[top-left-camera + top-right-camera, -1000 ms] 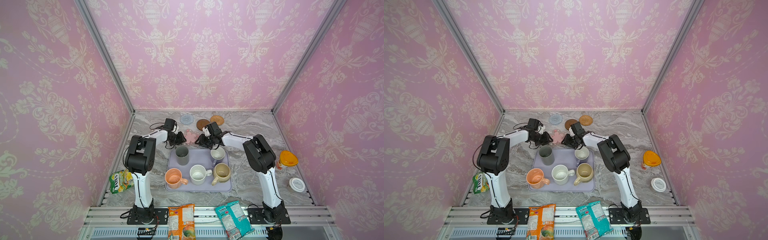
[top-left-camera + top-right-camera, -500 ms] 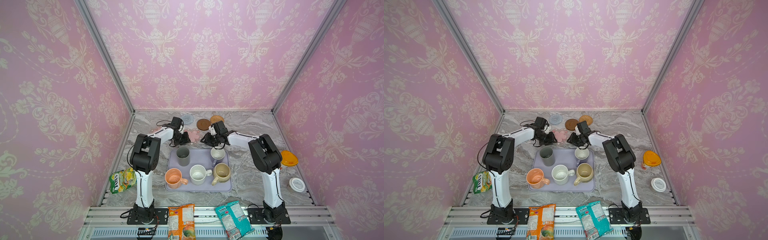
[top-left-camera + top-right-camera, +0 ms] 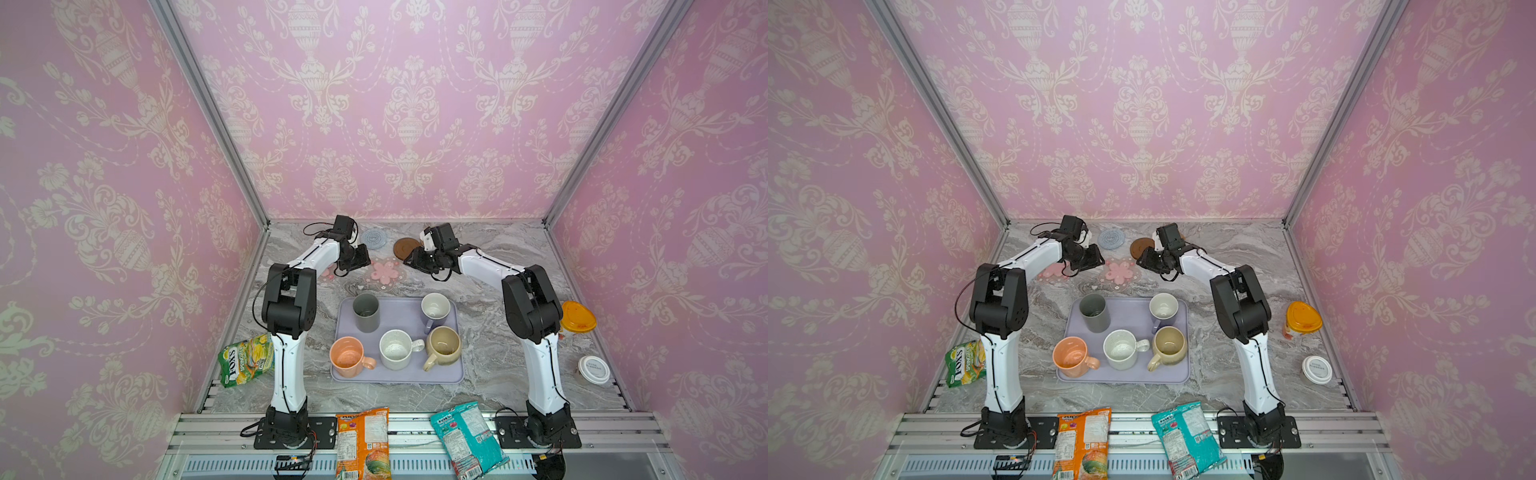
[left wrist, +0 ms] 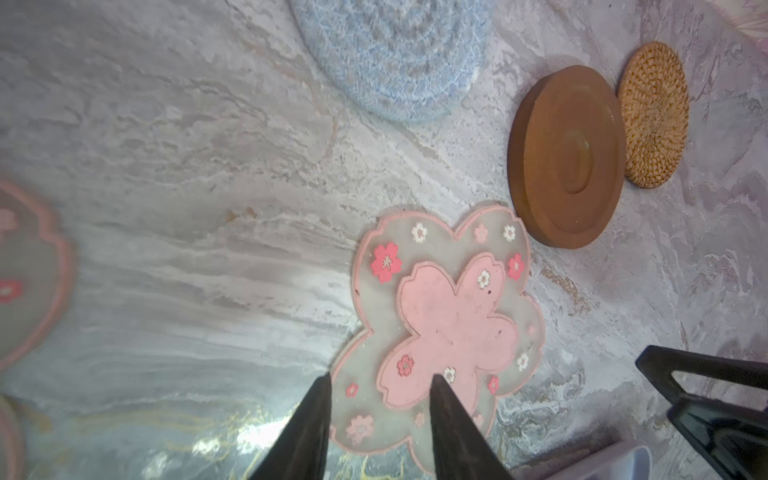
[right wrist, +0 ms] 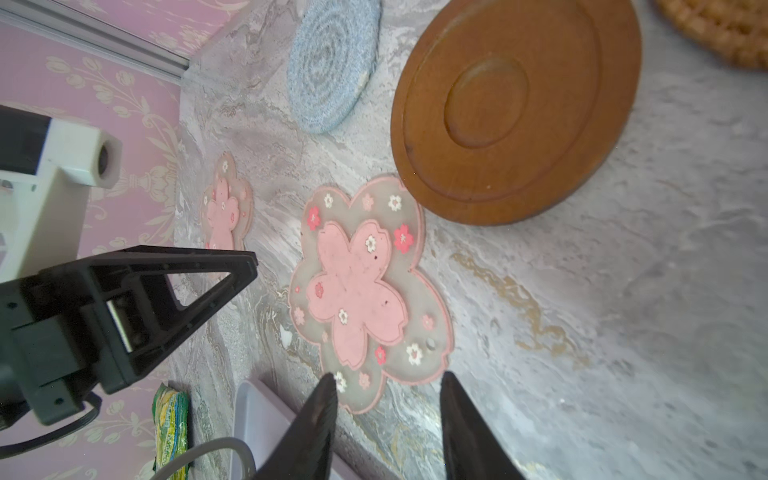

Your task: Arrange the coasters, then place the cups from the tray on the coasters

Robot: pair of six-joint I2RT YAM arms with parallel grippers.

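Observation:
A pink flower coaster (image 3: 385, 271) lies flat on the marble between my two grippers. My left gripper (image 3: 363, 258) hangs open just left of it, its tips (image 4: 380, 382) over the coaster's edge and holding nothing. My right gripper (image 3: 410, 262) is open on the other side (image 5: 386, 380). A second pink flower coaster (image 3: 1054, 271) peeks from under the left arm. Behind lie the grey-blue woven coaster (image 3: 375, 239), the brown wooden coaster (image 3: 404, 248) and the rattan coaster (image 4: 654, 114). The lavender tray (image 3: 399, 376) holds the grey tumbler (image 3: 366, 311) and the lavender (image 3: 435, 311), speckled (image 3: 395, 350), peach (image 3: 348, 357) and beige (image 3: 444, 347) cups.
An orange-lidded cup (image 3: 577, 318) and a white-lidded container (image 3: 593, 370) stand at the right edge. A green snack bag (image 3: 247, 359) lies at the left. An orange bag (image 3: 363, 440) and a teal bag (image 3: 467, 436) rest on the front rail. Pink walls close in three sides.
Both grippers have moved from near the tray's far edge toward the back wall, ending on either side of the pink flower coaster. The right jaws have widened slightly.

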